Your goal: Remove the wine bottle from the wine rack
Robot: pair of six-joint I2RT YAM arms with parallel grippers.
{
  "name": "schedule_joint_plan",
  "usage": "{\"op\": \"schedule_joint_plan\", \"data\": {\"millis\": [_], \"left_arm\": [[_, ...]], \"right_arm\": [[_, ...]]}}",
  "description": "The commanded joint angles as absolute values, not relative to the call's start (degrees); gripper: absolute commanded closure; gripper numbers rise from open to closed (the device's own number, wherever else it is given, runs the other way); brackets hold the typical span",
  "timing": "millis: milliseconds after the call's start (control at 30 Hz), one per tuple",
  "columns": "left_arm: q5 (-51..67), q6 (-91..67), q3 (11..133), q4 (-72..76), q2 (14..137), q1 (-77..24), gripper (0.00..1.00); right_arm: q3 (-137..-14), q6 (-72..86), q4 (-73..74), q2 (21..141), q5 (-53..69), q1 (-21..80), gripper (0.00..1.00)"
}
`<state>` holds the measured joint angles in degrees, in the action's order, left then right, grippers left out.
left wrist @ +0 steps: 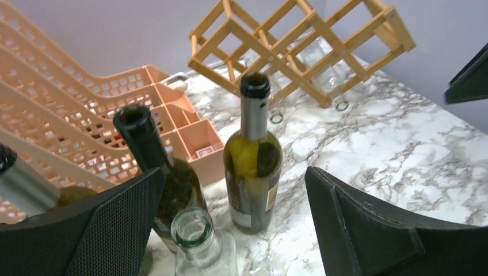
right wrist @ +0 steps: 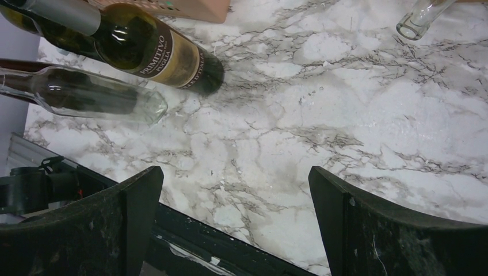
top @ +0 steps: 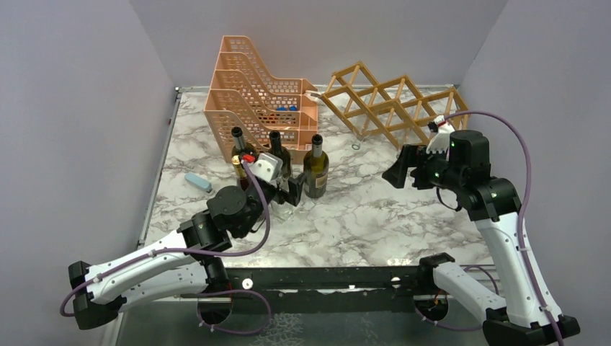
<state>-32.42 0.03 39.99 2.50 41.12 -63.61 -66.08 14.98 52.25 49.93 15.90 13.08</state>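
High rear view over table (top: 360, 209), wrist views close; all share bottle (left wrist: 253, 167)

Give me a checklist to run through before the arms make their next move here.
1. left gripper open and empty: ok.
2. clear bottle between its fingers standing upright, untouched: ok.
3. right gripper open and empty: ok.
4. wine rack emptied: not ok; a glass mouth pokes out beneath the slats.
5. right gripper lined up with that mouth: cannot tell.
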Motion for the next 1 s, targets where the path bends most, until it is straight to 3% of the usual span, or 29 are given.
{"op": "schedule_joint_plan", "data": {"millis": [0, 267, 500, 967], "left_arm": [[-27.75, 4.54, 47.2, -2.1, 43.41, -63.76, 0.01], [-25.86, 10.72, 56.82, -2.75, 51.81, -61.53, 0.01], [-13.0, 9.89, 64.0, 0.12, 57.66, -48.35, 0.01], [-5.71, 4.91, 65.45, 12.96, 61.63, -28.31, 0.01]], "right_arm": [[-64.98, 15.33, 50.18, 50.05, 17.64, 13.33, 0.0], [-63.8, 15.55, 49.62, 50.52, 17.29, 13.31, 0.0], [-61.55, 16.91, 47.64, 49.7, 14.37, 13.36, 0.0], [-55.15, 22.55, 37.09, 52.89, 5.0, 13.36, 0.01]]}}
